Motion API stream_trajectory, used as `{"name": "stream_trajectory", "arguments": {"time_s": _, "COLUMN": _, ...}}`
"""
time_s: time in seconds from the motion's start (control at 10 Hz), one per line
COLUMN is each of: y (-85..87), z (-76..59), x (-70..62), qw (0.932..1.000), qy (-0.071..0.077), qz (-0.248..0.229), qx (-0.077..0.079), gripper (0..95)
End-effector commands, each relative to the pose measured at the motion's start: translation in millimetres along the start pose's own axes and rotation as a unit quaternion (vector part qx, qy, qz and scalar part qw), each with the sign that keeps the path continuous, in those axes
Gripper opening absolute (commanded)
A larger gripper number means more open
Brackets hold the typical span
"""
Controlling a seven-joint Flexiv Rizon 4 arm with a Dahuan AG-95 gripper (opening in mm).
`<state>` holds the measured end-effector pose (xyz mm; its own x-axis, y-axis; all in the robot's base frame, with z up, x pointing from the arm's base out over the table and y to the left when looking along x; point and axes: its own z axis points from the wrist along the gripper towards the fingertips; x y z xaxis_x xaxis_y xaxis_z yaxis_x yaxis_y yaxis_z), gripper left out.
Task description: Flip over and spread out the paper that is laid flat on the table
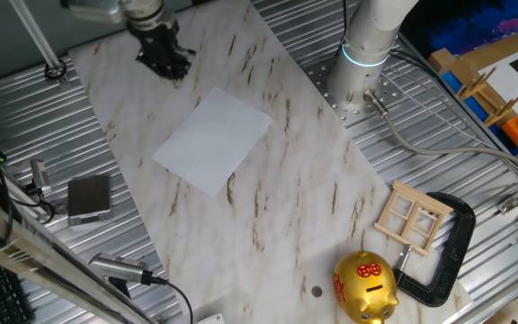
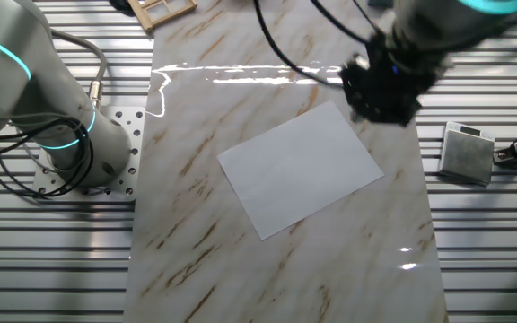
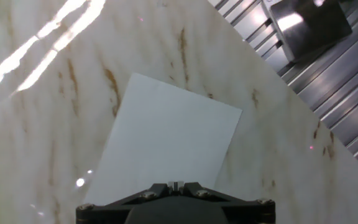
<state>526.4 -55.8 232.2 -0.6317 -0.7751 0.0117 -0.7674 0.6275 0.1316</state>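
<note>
The paper (image 1: 212, 139) is a plain white sheet that lies flat near the middle of the marble table (image 1: 268, 216). It also shows in the other fixed view (image 2: 301, 167) and in the hand view (image 3: 166, 143). My gripper (image 1: 165, 56) hangs above the table beyond the paper's far corner and holds nothing. In the other fixed view the gripper (image 2: 380, 90) is above the sheet's upper right corner. In the hand view the fingertips (image 3: 176, 185) are pressed together, shut, over the sheet's near edge.
A small grey square pad (image 1: 89, 198) lies on the ribbed metal to the left. A gold piggy bank (image 1: 364, 286), a wooden frame (image 1: 412, 216) and a black clamp (image 1: 448, 256) stand at the near right. The arm's base (image 1: 365, 63) stands at the back.
</note>
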Motion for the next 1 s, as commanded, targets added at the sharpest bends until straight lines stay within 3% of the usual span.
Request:
{"name": "stream_trajectory", "arguments": {"time_s": 0.1, "y": -21.9, "z": 18.0, "x": 3.4, "qw": 0.9997, "qy": -0.002, "qz": -0.023, "qx": -0.002, "gripper": 0.0}}
{"name": "stream_trajectory", "arguments": {"time_s": 0.4, "y": -29.2, "z": 26.2, "x": 4.9, "qw": 0.9997, "qy": 0.001, "qz": -0.026, "qx": 0.0, "gripper": 0.0}}
{"name": "stream_trajectory", "arguments": {"time_s": 0.6, "y": -29.2, "z": 26.2, "x": 4.9, "qw": 1.0, "qy": 0.003, "qz": 0.008, "qx": -0.001, "gripper": 0.0}}
{"name": "stream_trajectory", "arguments": {"time_s": 0.7, "y": -29.2, "z": 26.2, "x": 4.9, "qw": 0.9998, "qy": 0.009, "qz": 0.018, "qx": -0.005, "gripper": 0.0}}
{"name": "stream_trajectory", "arguments": {"time_s": 0.8, "y": -29.2, "z": 26.2, "x": 4.9, "qw": 0.9993, "qy": 0.026, "qz": 0.029, "qx": 0.001, "gripper": 0.0}}
{"name": "stream_trajectory", "arguments": {"time_s": 1.0, "y": -29.2, "z": 26.2, "x": 4.9, "qw": 0.9987, "qy": 0.034, "qz": 0.038, "qx": 0.0, "gripper": 0.0}}
